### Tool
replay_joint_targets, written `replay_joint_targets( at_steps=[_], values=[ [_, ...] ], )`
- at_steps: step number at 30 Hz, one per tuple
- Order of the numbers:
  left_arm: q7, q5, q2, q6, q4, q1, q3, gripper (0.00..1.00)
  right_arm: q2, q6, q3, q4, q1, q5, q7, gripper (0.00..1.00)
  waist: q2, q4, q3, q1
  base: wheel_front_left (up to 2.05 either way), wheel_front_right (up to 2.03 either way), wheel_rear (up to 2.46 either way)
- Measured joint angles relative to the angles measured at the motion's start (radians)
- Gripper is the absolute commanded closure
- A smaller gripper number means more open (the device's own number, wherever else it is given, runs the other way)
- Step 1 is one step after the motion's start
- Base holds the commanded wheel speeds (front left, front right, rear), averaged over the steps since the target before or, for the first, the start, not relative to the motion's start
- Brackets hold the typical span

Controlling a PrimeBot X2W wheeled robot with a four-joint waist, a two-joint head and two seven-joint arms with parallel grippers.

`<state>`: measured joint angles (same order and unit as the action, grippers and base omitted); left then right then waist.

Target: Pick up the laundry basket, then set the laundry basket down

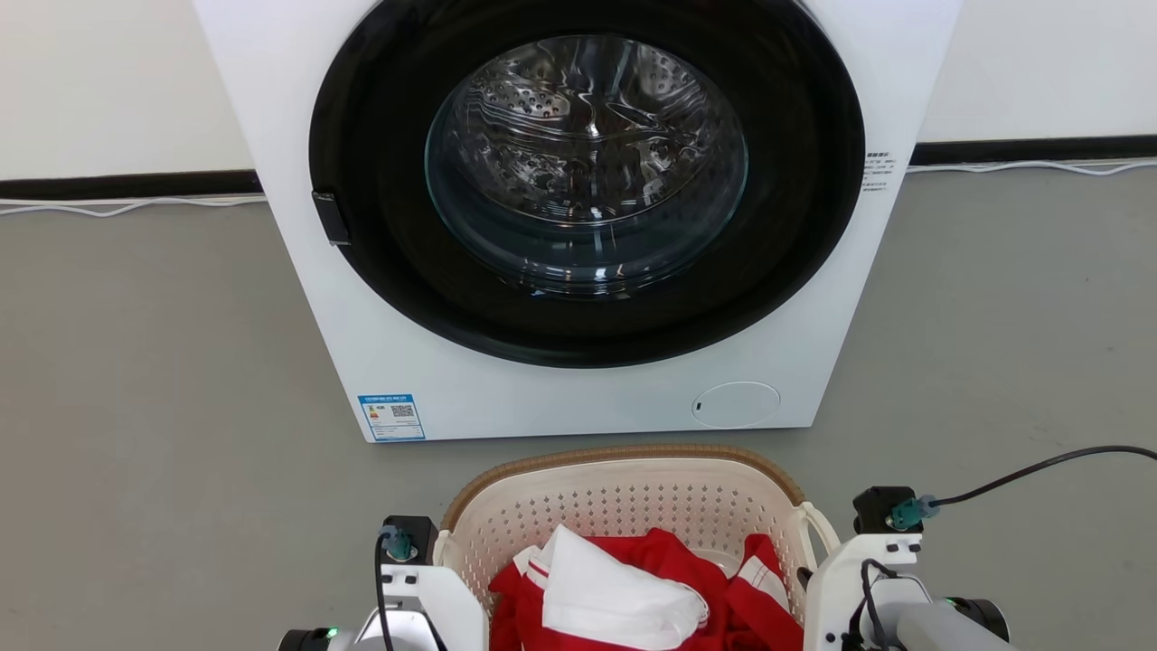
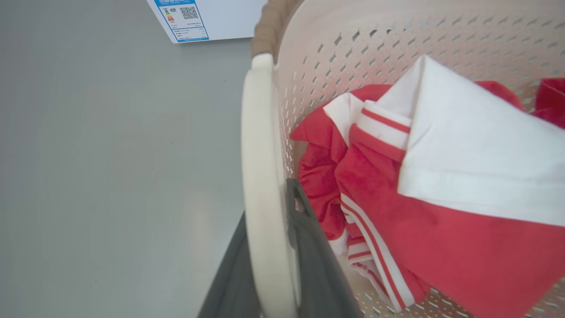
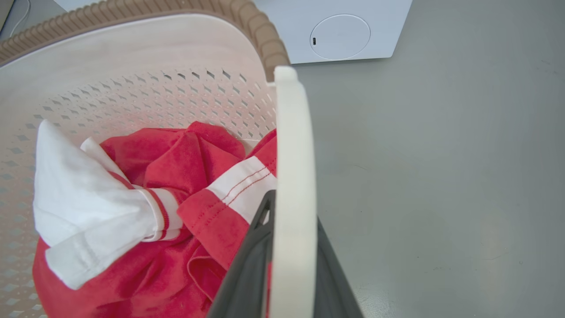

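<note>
Cream-white plastic with a brown rim, the laundry basket [image 1: 624, 506] lies just in front of the washing machine [image 1: 542, 398], holding red and white clothes [image 1: 669, 556]. The left gripper [image 2: 267, 207] and right gripper [image 3: 293, 212] each have their fingers clamped on a white side handle [image 2: 260, 132] — the pick-up looks to be in hand. The next move calls for an even lift by both arms, keeping the basket level.

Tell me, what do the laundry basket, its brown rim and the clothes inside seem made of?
Laundry basket: likely moulded plastic, cream, matte; its walls carry regular punched holes. Brown rim: looks woven, but the even ribs suggest moulded plastic too. Red and white clothes: soft knit fabric, folded and creased, with stitched striped trim.
</note>
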<state>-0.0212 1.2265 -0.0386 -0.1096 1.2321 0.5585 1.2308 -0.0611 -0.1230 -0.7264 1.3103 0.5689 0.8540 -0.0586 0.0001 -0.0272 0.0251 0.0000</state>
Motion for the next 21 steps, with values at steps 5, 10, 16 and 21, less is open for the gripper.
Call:
replay_joint_targets(
  at_steps=[5,10,16,21],
  values=[
    [-0.001,0.006,0.000,0.000,0.000,0.000,0.004,1.00,0.000,0.000,0.001,0.000,0.000,0.000,0.000,1.00,0.0000,0.001,-0.002,0.0000,0.00,0.00,0.00],
    [-0.001,0.010,0.000,0.000,0.001,0.000,0.009,1.00,0.000,0.000,0.001,0.000,0.000,0.000,0.000,1.00,0.0000,0.002,-0.005,0.0000,0.00,0.00,0.00],
    [-0.001,0.015,0.000,0.000,0.002,0.000,0.014,1.00,0.000,0.000,-0.001,0.000,0.000,0.000,0.000,1.00,-0.0001,0.001,-0.006,0.0000,0.00,0.00,0.00],
    [-0.001,0.020,0.000,0.000,0.003,0.000,0.017,1.00,0.000,0.000,-0.006,0.000,0.000,0.002,0.000,1.00,0.0000,0.000,-0.007,0.0000,0.00,0.00,0.00]
  ],
)
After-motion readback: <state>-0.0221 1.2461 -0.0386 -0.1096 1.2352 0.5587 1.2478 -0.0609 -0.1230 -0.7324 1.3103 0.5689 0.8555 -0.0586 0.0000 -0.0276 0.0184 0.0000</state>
